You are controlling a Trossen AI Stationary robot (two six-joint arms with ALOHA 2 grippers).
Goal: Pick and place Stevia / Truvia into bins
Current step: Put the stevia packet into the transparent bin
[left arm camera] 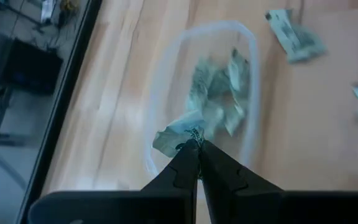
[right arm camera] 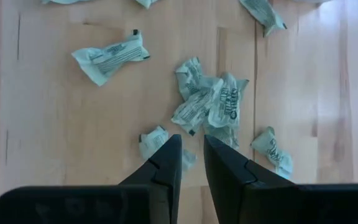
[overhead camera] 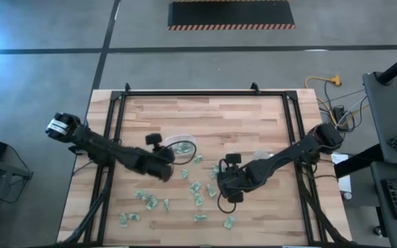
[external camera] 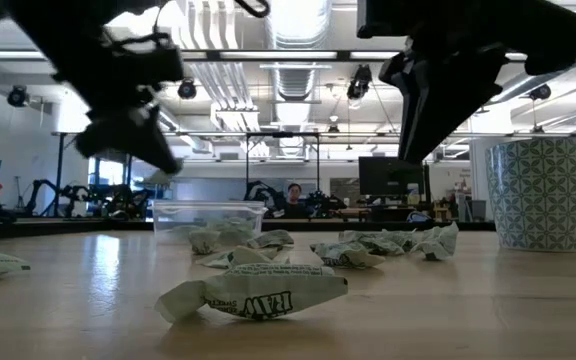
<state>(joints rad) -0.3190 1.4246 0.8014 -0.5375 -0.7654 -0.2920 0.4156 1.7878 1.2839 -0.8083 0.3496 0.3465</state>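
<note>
Pale green and white Stevia packets (overhead camera: 197, 187) lie scattered flat on the wooden table, one close to the low camera (external camera: 253, 290). The clear shallow tub (overhead camera: 181, 146) stands on the table and holds several packets (left arm camera: 219, 93). A round patterned cup (external camera: 538, 190) stands at the right. My left gripper (left arm camera: 197, 144) hangs above the tub's near rim (left arm camera: 160, 81), shut on one packet (left arm camera: 176, 134). My right gripper (right arm camera: 192, 140) hovers over a cluster of packets (right arm camera: 210, 102), open with a narrow gap, touching nothing that shows. My left gripper pinches one crumpled packet by its edge (left arm camera: 188, 138) between its two fingertips, coming from above and slanting down. The packet is lifted clear and juts out beyond the tips over the tub (external camera: 160, 177).
Black frame rails (overhead camera: 116, 124) run along the table's left, right and far edges. Loose packets lie across the near half of the table (overhead camera: 147, 201), several right under my right gripper (overhead camera: 227, 198). Bare wood lies toward the far edge (overhead camera: 212, 114).
</note>
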